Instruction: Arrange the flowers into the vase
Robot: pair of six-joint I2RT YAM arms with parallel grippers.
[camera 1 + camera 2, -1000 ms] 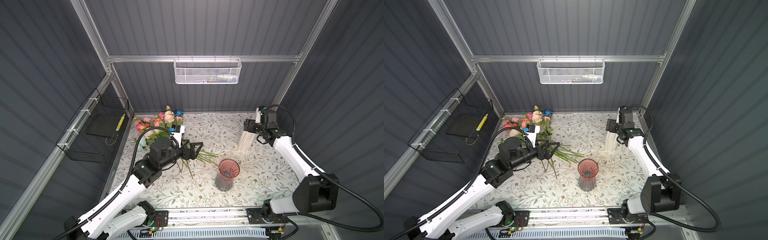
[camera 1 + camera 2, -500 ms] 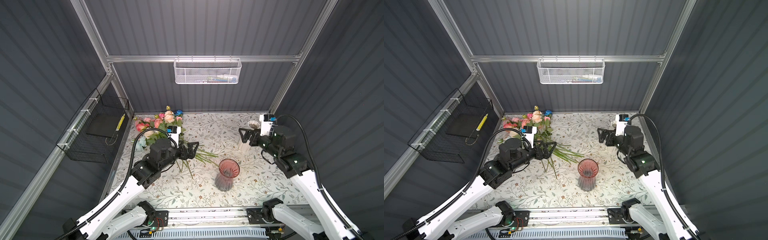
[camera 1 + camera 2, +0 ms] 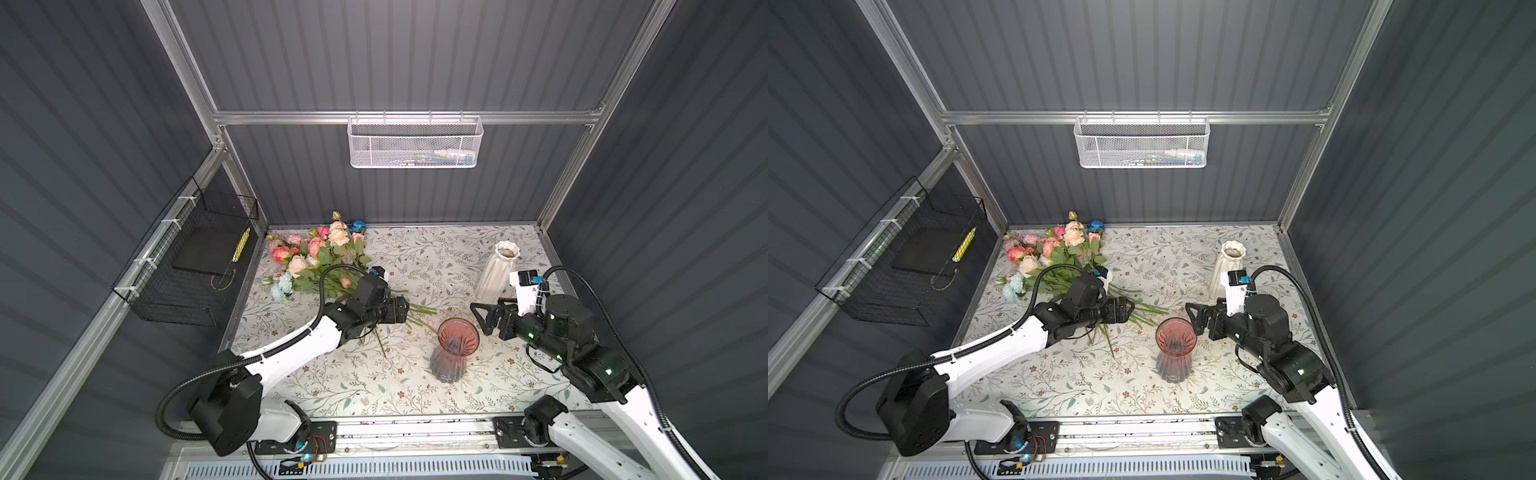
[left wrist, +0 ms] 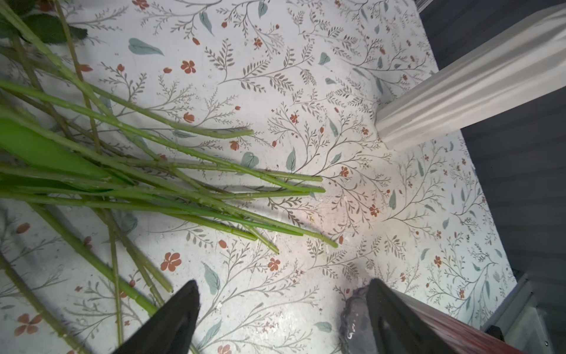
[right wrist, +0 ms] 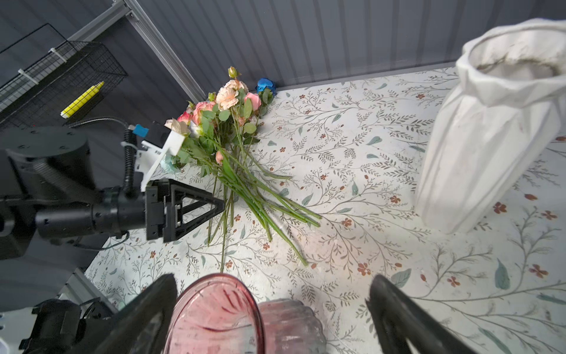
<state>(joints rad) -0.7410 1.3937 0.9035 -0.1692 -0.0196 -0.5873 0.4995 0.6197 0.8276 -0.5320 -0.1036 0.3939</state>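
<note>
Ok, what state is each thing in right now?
flowers: lying in a bunch on the table, none in a vase.
pink glass vase: upright, empty.
white ribbed vase: upright, empty.
left gripper: open by the stems, holding nothing.
right gripper: open beside the pink glass vase, holding nothing.
black wire basket: hanging, yellow marker inside.

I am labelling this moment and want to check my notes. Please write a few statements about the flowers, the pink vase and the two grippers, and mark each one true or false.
1. The flowers lie on the table. True.
2. The right gripper is open beside the rim of the pink vase. True.
3. The pink vase is tipped over. False: it stands upright and holds no flowers.
4. The left gripper is shut on a stem. False: it is open over the stems, with nothing between its fingers.
</note>
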